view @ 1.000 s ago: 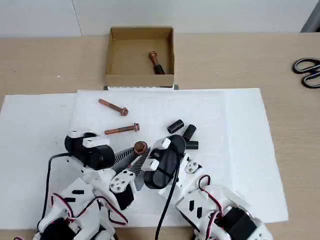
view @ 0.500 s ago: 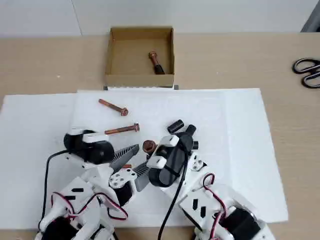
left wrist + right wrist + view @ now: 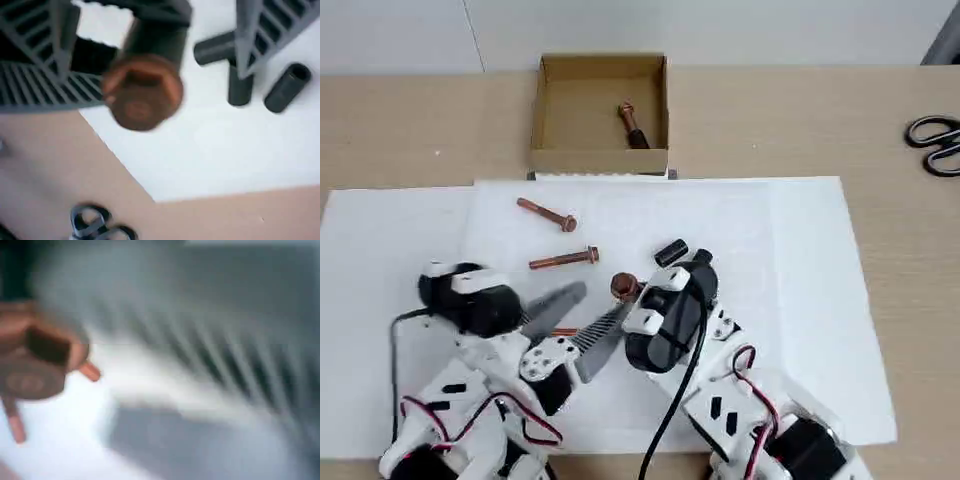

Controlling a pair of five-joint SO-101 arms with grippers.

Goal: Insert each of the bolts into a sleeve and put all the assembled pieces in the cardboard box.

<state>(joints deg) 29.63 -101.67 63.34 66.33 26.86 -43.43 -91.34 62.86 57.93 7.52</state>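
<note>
Left tool (image 3: 602, 302) spread wide, drawn back off bolt (image 3: 623, 287). Seated in sleeve (image 3: 156, 42) now, pinched by right tool (image 3: 645, 298); box (image 3: 600, 160) next.

- A small robotics lab or hobby test bench is indicated.
- Two small white arms (image 3: 750, 400) with exposed red and black wiring are seen side by side at the near edge of a light wooden table (image 3: 800, 120).
- A white sheet (image 3: 800, 260) is spread over the table.
- Loose bolts (image 3: 546, 213) and dark sleeves (image 3: 670, 252) are laid out on the sheet; a cardboard box (image 3: 548, 100) is placed just beyond it.
- Scissors (image 3: 935, 143) are left at the table's edge.
- A plain white wall (image 3: 720, 30) is seen behind.
</note>
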